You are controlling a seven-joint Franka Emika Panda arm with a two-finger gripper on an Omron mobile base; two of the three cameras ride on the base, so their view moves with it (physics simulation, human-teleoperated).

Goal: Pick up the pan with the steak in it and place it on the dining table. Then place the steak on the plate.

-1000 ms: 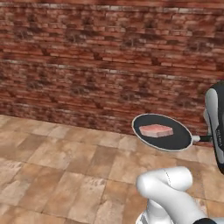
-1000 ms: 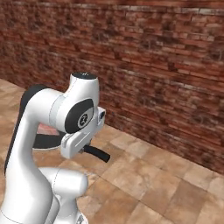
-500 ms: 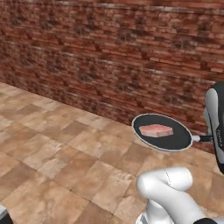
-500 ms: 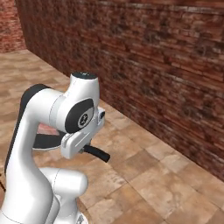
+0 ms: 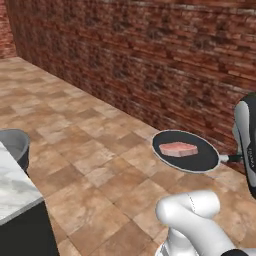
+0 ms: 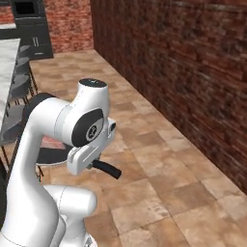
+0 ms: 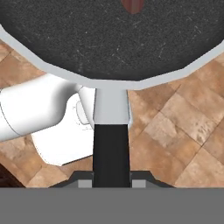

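Aloft, the gripper (image 7: pixel 112 183) is clamped on the pan's (image 5: pixel 186 151) handle, steak (image 5: pixel 178 148) lying inside.

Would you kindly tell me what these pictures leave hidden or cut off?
- Steak: hand view, cut by the top edge.
- Pan handle: left base view, its end passes behind the arm.
- Gripper: hand view, jaws lost behind the handle.
- Dining table: left base view, cut by the left edge.

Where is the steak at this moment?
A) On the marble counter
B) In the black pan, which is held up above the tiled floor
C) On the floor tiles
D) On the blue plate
B: the steak lies inside the pan, which hangs in the air over the tiled floor, its handle running into the gripper.
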